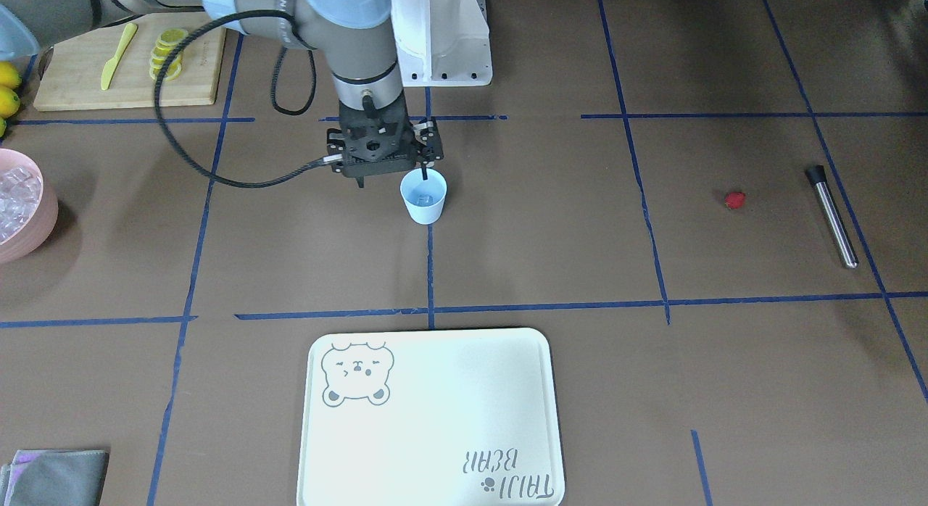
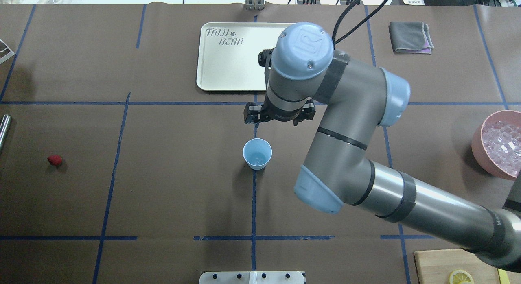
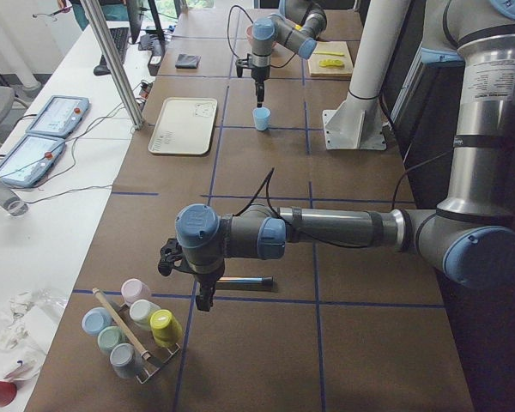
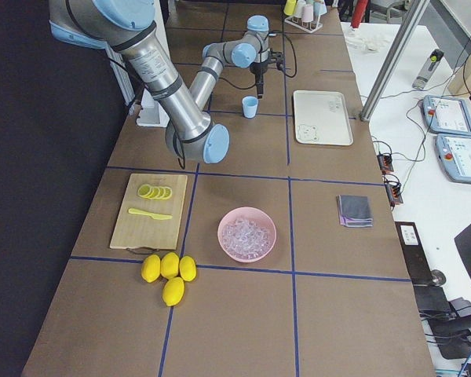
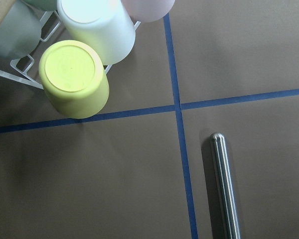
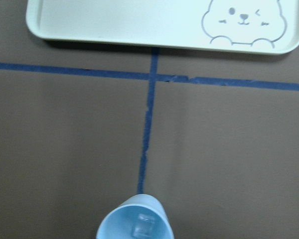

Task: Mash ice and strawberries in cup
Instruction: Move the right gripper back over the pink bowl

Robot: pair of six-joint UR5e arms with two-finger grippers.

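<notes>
Bright, even light from overhead; the tray [image 1: 435,419] glares white. Soft shadows lie beside the cup [image 2: 257,153] and bowl [image 2: 478,154]. Wrist views look slightly blurred

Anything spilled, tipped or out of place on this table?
Nothing stands out. The cup stands upright with one ice cube inside, none spilled around it. The strawberry lies loose on the bare table, apart from the cup, near the metal rod; that looks staged, not dropped.
</notes>
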